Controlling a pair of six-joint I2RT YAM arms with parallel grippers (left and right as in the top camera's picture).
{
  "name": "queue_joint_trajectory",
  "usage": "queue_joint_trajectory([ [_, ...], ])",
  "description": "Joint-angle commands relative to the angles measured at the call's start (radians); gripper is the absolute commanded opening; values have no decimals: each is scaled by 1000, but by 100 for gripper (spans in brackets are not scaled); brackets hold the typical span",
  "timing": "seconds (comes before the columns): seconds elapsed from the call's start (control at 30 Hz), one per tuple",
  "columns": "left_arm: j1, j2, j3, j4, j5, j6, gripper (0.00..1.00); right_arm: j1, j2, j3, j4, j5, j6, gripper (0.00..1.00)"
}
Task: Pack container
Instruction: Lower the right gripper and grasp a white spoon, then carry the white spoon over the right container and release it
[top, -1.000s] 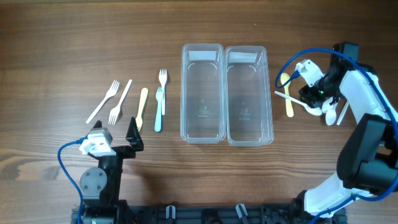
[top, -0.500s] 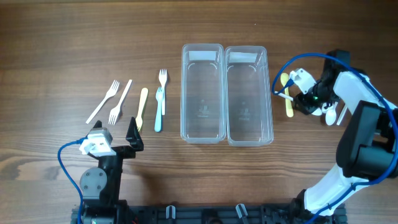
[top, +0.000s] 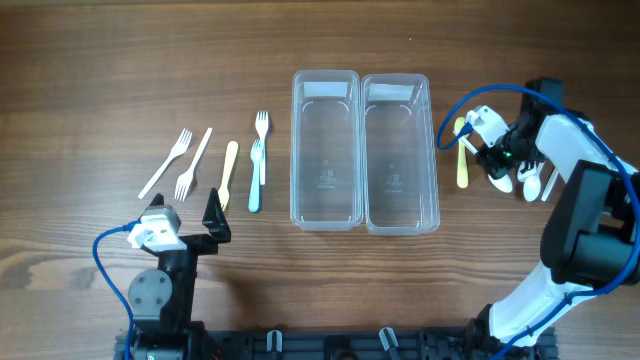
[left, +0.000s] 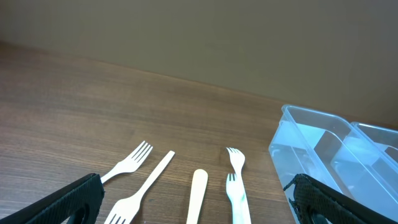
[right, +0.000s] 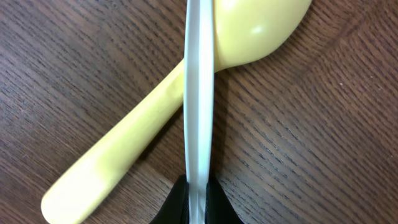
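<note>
Two clear, empty containers (top: 325, 150) (top: 400, 150) stand side by side at mid-table. To their right my right gripper (top: 490, 152) (right: 198, 186) is shut on the thin handle of a white utensil (right: 200, 93), which crosses over a yellow spoon (top: 462, 155) (right: 249, 31) lying on the wood. My left gripper (top: 188, 222) (left: 193, 211) stands wide open at the front left, holding nothing. In front of it lie white forks (top: 168, 162) (left: 127, 163), a yellow fork (top: 229, 172) (left: 197, 196) and a blue fork (top: 255, 178) (left: 235, 196).
More white spoons (top: 530, 182) lie just right of the right gripper. Another white fork (top: 262, 130) lies above the blue one, close to the left container. A blue cable (top: 480, 95) loops over the right arm.
My right gripper has shifted slightly towards the yellow spoon and closed on the white utensil's handle. The left arm has not moved.
</note>
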Motion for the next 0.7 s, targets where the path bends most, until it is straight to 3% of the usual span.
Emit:
queue_joint_trajectory([
  [0.0,-4,0,7,-18,-6,-16,100,3,43,4,14,-4,74,4],
  [0.2,-4,0,7,-18,-6,-16,100,3,-9,73,13,11,188,4],
  [0.5,-4,0,7,-18,-6,-16,100,7,-190,145,25,-29,248,4],
  [0.67,-4,0,7,-18,-6,-16,100,51,-312,147,68,-159,454,4],
])
